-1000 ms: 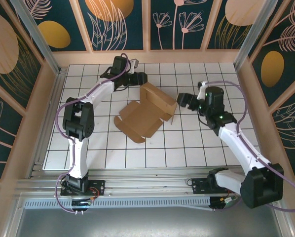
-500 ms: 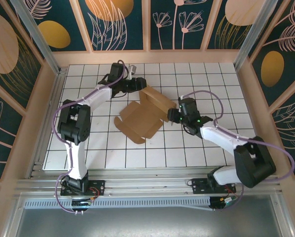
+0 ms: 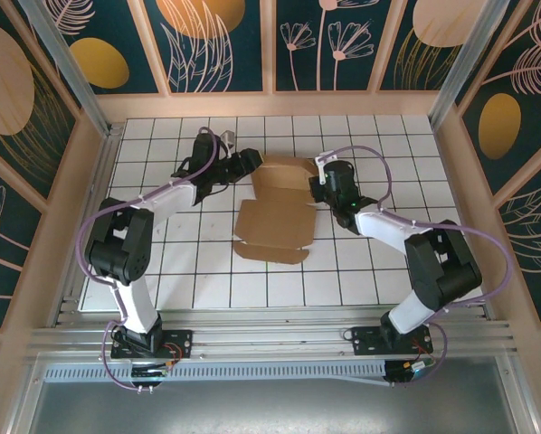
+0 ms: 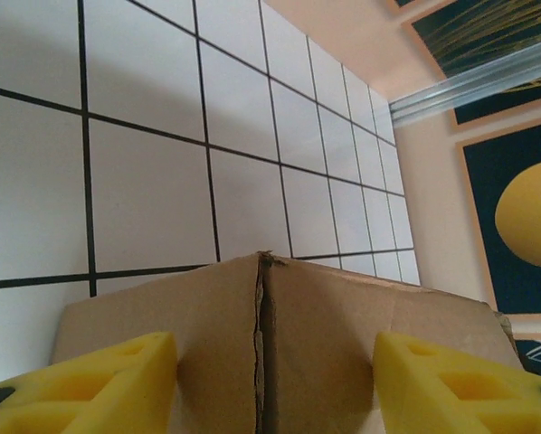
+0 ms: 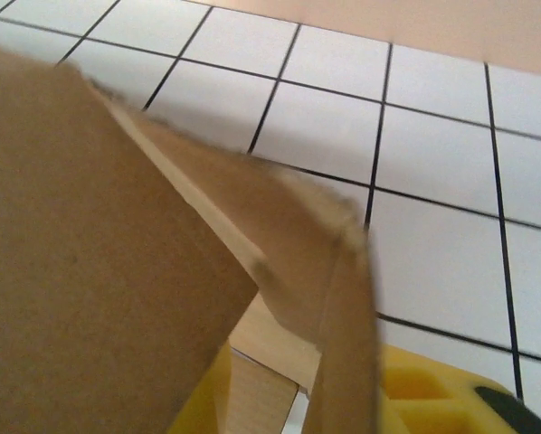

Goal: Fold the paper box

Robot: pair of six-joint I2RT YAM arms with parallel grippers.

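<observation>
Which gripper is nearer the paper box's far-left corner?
Left. The left gripper sits at that corner of the paper box, its fingers either side of a crease; the right gripper is at the box's right edge.

One paper box [image 3: 272,221], one left arm [image 3: 166,193], one right arm [image 3: 384,225] and one tiled table [image 3: 361,271].

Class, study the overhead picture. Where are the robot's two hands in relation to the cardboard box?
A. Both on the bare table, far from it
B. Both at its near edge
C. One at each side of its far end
C: the left hand and the right hand flank the far end of the box.
</observation>
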